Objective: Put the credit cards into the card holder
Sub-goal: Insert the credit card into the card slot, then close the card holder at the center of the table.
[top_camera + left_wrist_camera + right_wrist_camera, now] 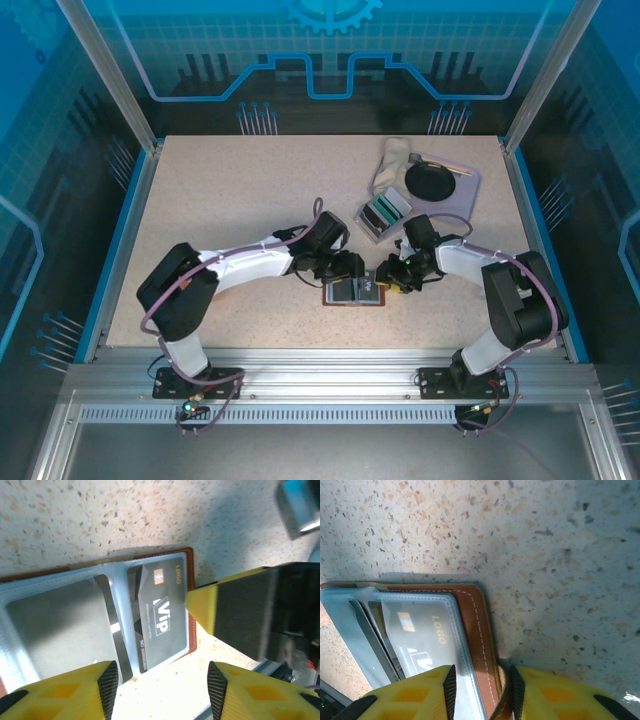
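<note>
**A:** So, where is the card holder [353, 291] right now?

**B:** It lies opened flat on the tabletop [230, 200], a little toward 6 o'clock of centre, between the two arms. A dark Vip card [160, 615] appears to be seated under the clear film of the pocket on the holder's 3 o'clock half.

**A:** Why is the right end effector [481, 692] down at the rim?

**B:** Its pads sit on either side of the stitched brown edge at the holder's 3 o'clock side, open, with slack around it. I read that as setting up an anchor. A light leather wallet would slide or fold shut while a card is pushed into a tight pocket, so one arm would pin it.

**A:** And the left end effector [161, 687]?

**B:** It hangs over the holder, toward the 12 o'clock edge in the top view. Its jaws are apart and nothing is between them.

**A:** Anything left to load?

**B:** Probably. The clear tray [362, 216] at 1 o'clock of the holder has teal and grey cards [388, 208] in it. My guess is the free arm fetches from there while the right one holds.
</note>
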Robot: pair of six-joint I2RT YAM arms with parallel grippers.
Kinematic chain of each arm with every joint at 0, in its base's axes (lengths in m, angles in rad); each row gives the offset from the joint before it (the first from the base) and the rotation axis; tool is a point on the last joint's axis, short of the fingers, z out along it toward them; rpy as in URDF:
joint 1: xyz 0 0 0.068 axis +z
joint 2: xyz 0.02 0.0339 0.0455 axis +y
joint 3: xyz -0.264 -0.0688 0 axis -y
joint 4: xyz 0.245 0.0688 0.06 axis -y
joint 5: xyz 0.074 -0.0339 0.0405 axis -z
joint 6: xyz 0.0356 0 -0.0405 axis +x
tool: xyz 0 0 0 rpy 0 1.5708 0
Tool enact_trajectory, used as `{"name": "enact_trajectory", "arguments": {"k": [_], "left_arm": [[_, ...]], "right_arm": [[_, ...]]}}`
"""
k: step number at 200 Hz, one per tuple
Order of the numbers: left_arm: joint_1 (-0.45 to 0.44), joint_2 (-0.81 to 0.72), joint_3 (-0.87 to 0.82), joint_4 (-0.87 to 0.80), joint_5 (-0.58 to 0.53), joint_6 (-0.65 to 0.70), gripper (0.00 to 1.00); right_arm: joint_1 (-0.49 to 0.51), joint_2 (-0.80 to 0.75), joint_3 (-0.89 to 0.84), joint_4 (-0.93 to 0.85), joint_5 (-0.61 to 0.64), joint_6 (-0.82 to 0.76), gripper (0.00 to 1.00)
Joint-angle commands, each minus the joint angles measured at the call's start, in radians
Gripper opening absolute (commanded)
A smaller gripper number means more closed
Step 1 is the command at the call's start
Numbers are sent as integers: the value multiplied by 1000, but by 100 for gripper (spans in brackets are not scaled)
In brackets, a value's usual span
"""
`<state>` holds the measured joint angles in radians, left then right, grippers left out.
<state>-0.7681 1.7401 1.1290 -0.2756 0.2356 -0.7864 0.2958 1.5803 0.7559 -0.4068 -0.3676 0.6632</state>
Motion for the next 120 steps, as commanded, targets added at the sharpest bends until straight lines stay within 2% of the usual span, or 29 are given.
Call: {"name": "enact_trajectory", "arguments": {"k": [1, 24, 53, 120], "left_arm": [[30, -48, -4, -105, -60, 40, 55], [94, -74, -77, -70, -29, -2, 59], [159, -57, -157, 44, 91, -54, 62], [167, 29, -169, 96, 137, -91, 63]], "right_arm": [[13, -6, 23, -60, 6, -31, 39], [13, -19, 39, -90, 23, -46, 43], [14, 5, 50, -96, 14, -57, 43], [32, 58, 64, -84, -2, -62, 42]]}}
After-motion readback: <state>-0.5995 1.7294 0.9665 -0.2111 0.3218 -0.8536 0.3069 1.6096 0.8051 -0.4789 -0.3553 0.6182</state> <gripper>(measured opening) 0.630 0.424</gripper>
